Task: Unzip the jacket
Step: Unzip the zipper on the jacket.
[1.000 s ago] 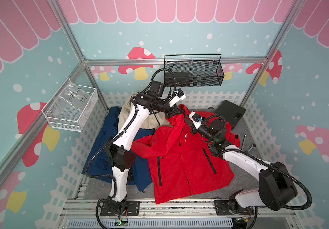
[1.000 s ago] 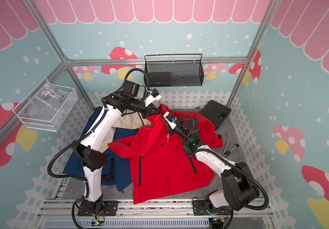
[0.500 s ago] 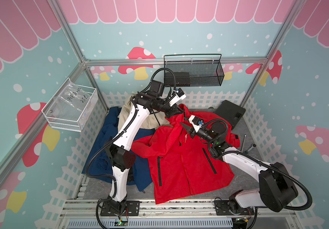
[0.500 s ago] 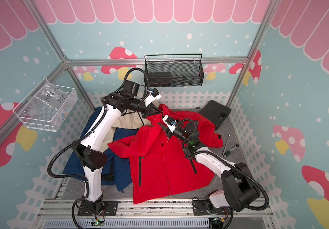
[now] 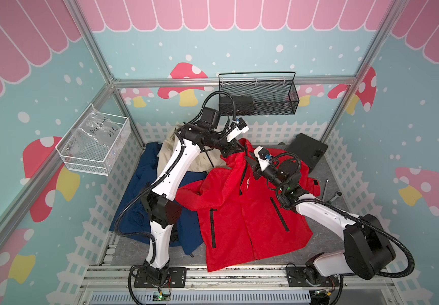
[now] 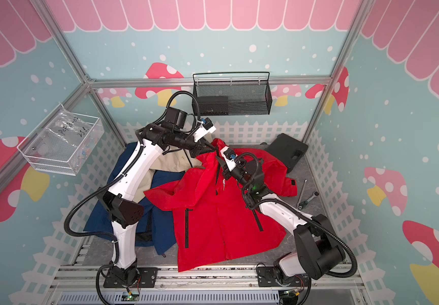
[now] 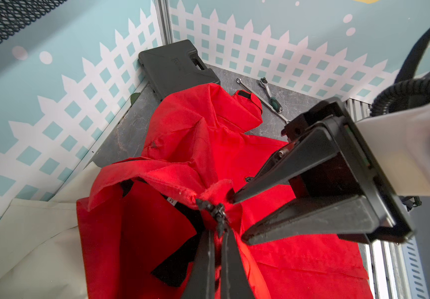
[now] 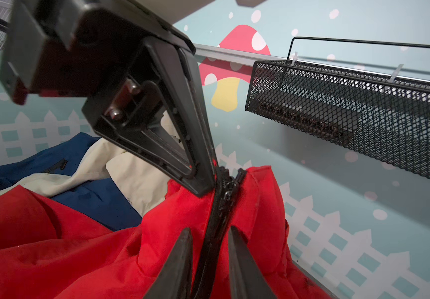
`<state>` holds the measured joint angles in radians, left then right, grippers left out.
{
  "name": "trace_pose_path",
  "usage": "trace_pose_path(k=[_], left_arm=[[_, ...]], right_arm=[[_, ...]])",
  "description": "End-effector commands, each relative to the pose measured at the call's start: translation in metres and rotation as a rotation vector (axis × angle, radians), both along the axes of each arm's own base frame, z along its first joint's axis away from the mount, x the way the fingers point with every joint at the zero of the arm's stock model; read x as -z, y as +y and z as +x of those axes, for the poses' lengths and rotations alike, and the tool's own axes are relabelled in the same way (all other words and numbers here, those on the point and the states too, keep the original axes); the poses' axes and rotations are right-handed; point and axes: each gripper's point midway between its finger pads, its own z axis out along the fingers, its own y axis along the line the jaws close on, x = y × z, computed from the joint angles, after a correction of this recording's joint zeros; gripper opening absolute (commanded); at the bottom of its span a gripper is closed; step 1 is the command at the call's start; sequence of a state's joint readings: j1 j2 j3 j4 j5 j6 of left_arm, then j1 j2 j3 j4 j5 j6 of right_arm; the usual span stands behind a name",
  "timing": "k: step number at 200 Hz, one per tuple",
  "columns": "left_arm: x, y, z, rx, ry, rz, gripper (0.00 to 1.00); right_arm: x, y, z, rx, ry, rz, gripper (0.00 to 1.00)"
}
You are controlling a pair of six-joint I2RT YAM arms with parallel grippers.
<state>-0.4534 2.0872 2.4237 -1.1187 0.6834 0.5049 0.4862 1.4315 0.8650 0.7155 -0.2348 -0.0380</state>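
Left fingers [image 7: 205, 261] pinch red jacket [image 5: 239, 211]; grey tabletop [image 5: 324, 248], mushroom-print walls [image 5: 239, 47].

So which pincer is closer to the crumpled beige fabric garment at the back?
Left. The left pincer, shut on the collar of the red fabric jacket, hangs right by the beige fabric garment; the right pincer, open, straddles the black zipper, farther off.
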Motion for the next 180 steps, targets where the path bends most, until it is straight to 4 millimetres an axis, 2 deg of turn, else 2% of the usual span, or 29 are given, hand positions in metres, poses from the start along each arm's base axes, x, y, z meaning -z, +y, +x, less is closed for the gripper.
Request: trace_pose_path(k=[1,71,126,180], left_arm=[[-0.009,-0.004,-0.003,0.028,-0.035,-0.013,0.00],[-0.009,-0.009,-0.009,0.055,-0.034,-0.016,0.00],[-0.008,-0.007,-0.008,0.044,-0.045,-0.001,0.00],[-0.008,-0.006,-0.004,0.024,-0.043,0.004,0.00]], right_arm=[[-0.007,-0.002,0.008,0.036,-0.007,0.004,0.23],[-0.009,0.003,0.016,0.029,0.006,0.014,0.15],[-0.009,-0.003,0.029,0.091,0.034,0.026,0.11],[-0.003,0.004,0.023,0.043,-0.018,-0.047,0.05]])
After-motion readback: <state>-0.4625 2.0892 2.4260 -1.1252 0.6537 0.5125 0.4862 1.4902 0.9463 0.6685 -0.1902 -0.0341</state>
